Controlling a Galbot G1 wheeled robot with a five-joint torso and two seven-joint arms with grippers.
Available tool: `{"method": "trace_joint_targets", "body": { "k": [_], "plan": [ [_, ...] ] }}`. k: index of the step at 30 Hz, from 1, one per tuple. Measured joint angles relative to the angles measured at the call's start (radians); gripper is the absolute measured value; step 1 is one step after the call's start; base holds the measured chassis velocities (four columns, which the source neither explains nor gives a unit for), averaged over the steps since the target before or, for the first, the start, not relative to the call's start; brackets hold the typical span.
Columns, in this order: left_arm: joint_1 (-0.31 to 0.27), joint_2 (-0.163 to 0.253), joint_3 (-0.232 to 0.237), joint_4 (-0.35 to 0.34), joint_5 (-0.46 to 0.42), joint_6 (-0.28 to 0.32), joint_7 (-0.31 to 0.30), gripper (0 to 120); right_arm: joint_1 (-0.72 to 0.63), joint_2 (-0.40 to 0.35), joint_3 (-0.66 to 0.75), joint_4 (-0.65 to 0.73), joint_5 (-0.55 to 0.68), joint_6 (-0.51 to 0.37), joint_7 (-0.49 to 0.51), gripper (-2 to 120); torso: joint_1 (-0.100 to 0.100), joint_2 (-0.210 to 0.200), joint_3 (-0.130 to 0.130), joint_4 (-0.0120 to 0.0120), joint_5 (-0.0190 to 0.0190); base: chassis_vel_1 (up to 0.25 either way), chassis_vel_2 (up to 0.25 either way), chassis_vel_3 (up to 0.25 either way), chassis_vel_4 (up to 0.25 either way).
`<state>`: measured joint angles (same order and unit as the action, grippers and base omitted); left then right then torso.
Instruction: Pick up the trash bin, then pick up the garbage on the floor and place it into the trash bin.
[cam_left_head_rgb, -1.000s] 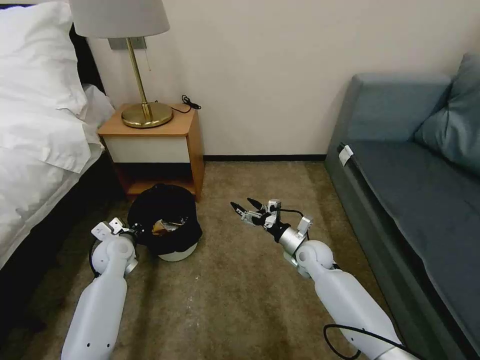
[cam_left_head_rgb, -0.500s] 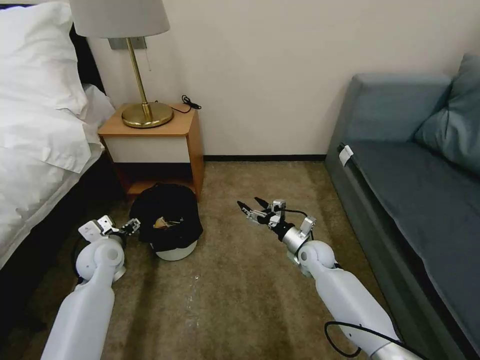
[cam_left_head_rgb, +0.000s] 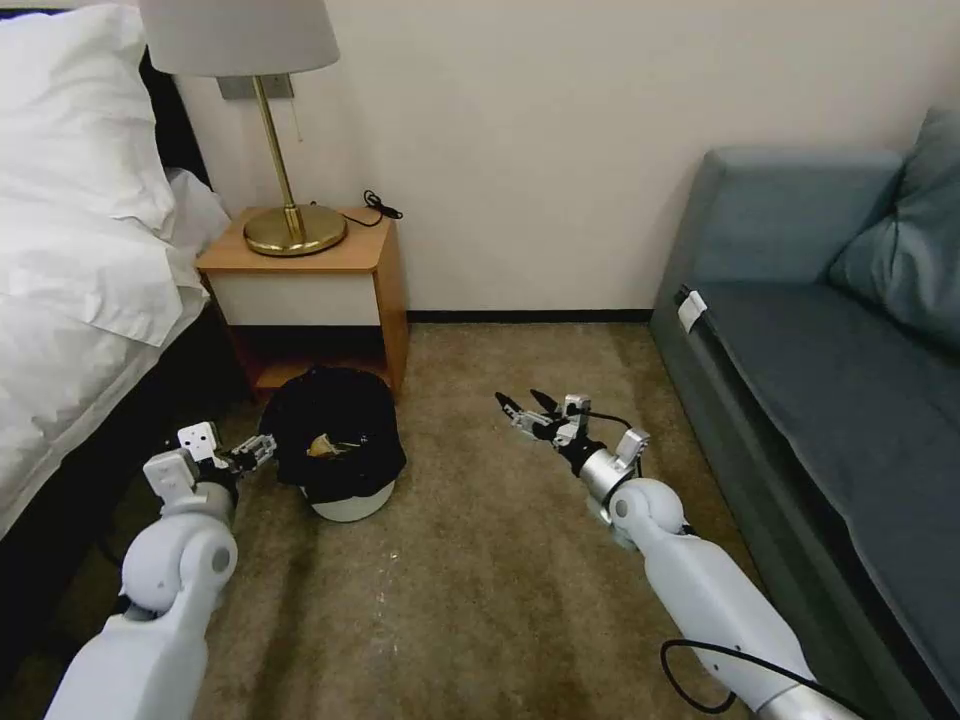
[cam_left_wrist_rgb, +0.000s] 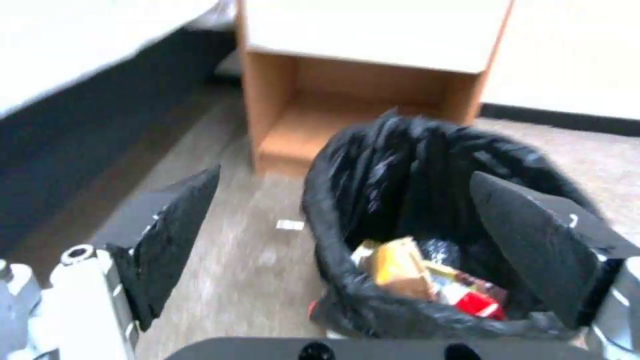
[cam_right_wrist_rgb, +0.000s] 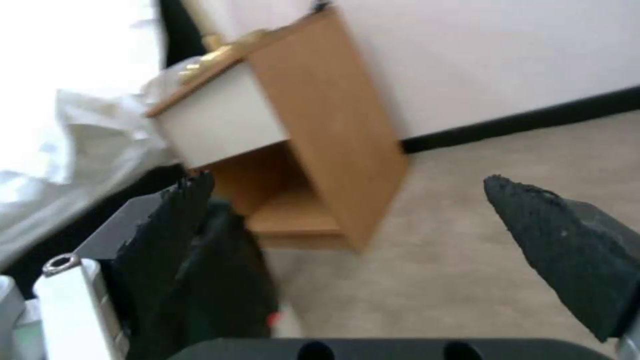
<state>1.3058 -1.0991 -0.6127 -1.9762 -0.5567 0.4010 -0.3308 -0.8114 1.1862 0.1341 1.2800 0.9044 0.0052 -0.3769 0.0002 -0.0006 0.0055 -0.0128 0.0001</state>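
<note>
The trash bin (cam_left_head_rgb: 350, 505), white with a black bag liner, stands on the carpet in front of the nightstand. Garbage (cam_left_head_rgb: 325, 447) lies inside it. The left wrist view shows the bin (cam_left_wrist_rgb: 373, 175) holding a gold-brown wrapper (cam_left_wrist_rgb: 400, 267) and a red-and-white carton (cam_left_wrist_rgb: 475, 303). My left gripper (cam_left_head_rgb: 255, 452) is open just to the bin's left, holding nothing; in its own view the left gripper (cam_left_wrist_rgb: 345, 173) has its fingers spread wide. To the bin's right my right gripper (cam_left_head_rgb: 525, 408) hovers open and empty over the carpet. The right gripper (cam_right_wrist_rgb: 348, 177) faces the nightstand, with the bin's liner (cam_right_wrist_rgb: 227, 280) at one edge.
A wooden nightstand (cam_left_head_rgb: 300, 270) with a brass lamp (cam_left_head_rgb: 290, 225) stands behind the bin. A white bed (cam_left_head_rgb: 70, 250) runs along the left and a blue-grey sofa (cam_left_head_rgb: 830, 350) along the right. Open carpet (cam_left_head_rgb: 480, 580) lies between them. A small white scrap (cam_left_wrist_rgb: 290, 225) lies beside the bin.
My left gripper has let go of the bin's rim and drawn back to the left. My right gripper has shifted to the right and farther away. The bin has stayed in place.
</note>
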Motion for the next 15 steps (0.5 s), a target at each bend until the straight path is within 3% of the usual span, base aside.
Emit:
{"method": "trace_joint_targets", "body": {
  "k": [2,3,5,6,8,9,12,15],
  "plan": [
    [0.048,0.039,-0.02,-0.026,0.007,-0.041,0.042,100,-0.001,-0.021,0.003,-0.002,0.0,-0.006,0.03,100,0.0,0.0,0.0,0.0004,-0.0002,0.0,0.0,0.0,0.0],
    [0.048,0.039,-0.02,-0.026,0.007,-0.041,0.042,100,-0.001,-0.021,0.003,-0.002,0.0,-0.006,0.03,100,0.0,0.0,0.0,0.0004,-0.0002,0.0,0.0,0.0,0.0],
    [0.123,0.099,-0.081,-0.066,0.009,-0.094,0.126,100,-0.011,-0.052,0.004,0.0,-0.006,-0.018,0.073,100,0.0,0.0,0.0,0.0009,-0.0002,0.0,0.0,0.0,0.0],
    [0.123,0.099,-0.081,-0.066,0.009,-0.094,0.126,100,-0.011,-0.052,0.004,0.0,-0.006,-0.018,0.073,100,0.0,0.0,0.0,0.0009,-0.0002,0.0,0.0,0.0,0.0],
    [0.167,0.131,-0.131,-0.089,0.007,-0.118,0.165,100,-0.027,-0.07,0.006,0.014,-0.004,-0.029,0.098,100,0.0,0.0,0.0,0.0007,0.0,0.0,0.0,0.0,0.0],
    [0.167,0.131,-0.131,-0.089,0.007,-0.118,0.165,100,-0.027,-0.07,0.006,0.014,-0.004,-0.029,0.098,100,0.0,0.0,0.0,0.0007,0.0,0.0,0.0,0.0,0.0],
    [0.227,0.156,-0.196,-0.122,-0.007,-0.139,0.203,100,-0.065,-0.093,0.008,0.046,-0.004,-0.044,0.117,100,0.0,0.0,0.0,0.0007,0.0001,0.0,0.0,0.0,0.0],
    [0.241,0.159,-0.207,-0.13,-0.007,-0.148,0.207,100,-0.075,-0.096,0.01,0.055,-0.006,-0.047,0.12,100,0.0,0.0,0.0,0.0008,0.0,0.0,0.0,0.0,0.0]
  ]
}}
